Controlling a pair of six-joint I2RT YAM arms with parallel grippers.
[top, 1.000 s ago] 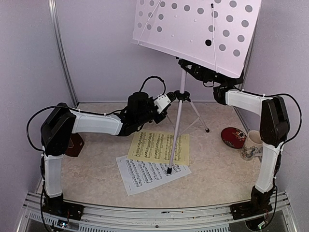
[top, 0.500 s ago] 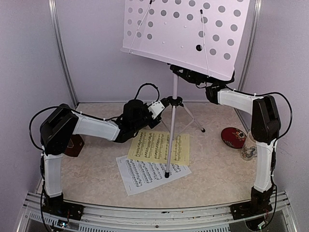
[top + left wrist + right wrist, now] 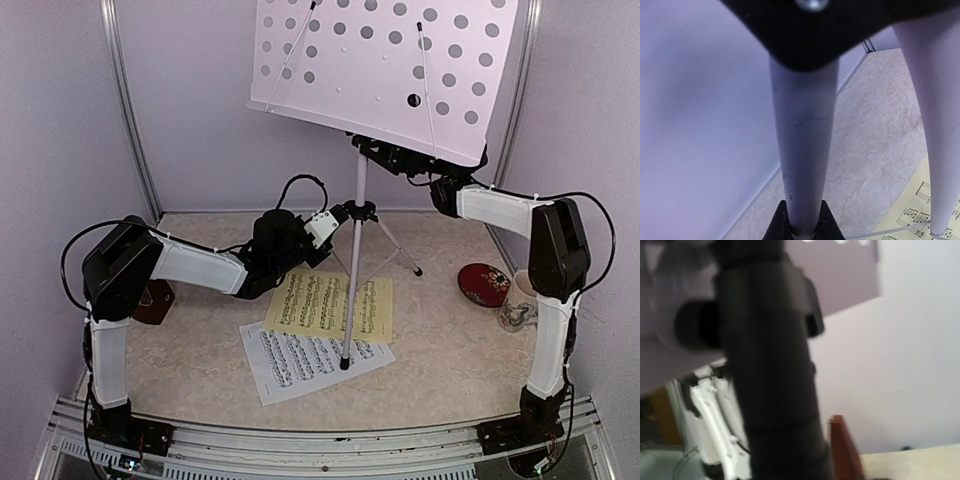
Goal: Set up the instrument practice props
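Observation:
The music stand's white perforated desk [image 3: 390,70] is high at the back on a white pole [image 3: 352,270]. Its near foot rests on the white sheet [image 3: 300,365], which lies partly under the yellow sheet [image 3: 322,305]. My left gripper [image 3: 338,217] is shut on the pole just under the tripod hub; in the left wrist view the pole [image 3: 802,165] sits between my fingers [image 3: 777,227]. My right gripper [image 3: 418,165] is opening at the black neck [image 3: 775,390] under the desk. The brown metronome [image 3: 152,302] is mostly hidden behind my left arm and shows in the right wrist view [image 3: 842,447].
A red round dish [image 3: 484,283] and a floral white mug [image 3: 518,305] stand at the right by my right arm. Walls close in the back and both sides. One tripod leg spreads toward the back right.
The stand has swung left and stands more upright than a second ago; its near foot slid slightly left and nearer on the white sheet. Both arms moved with it, the left barely in the last half second.

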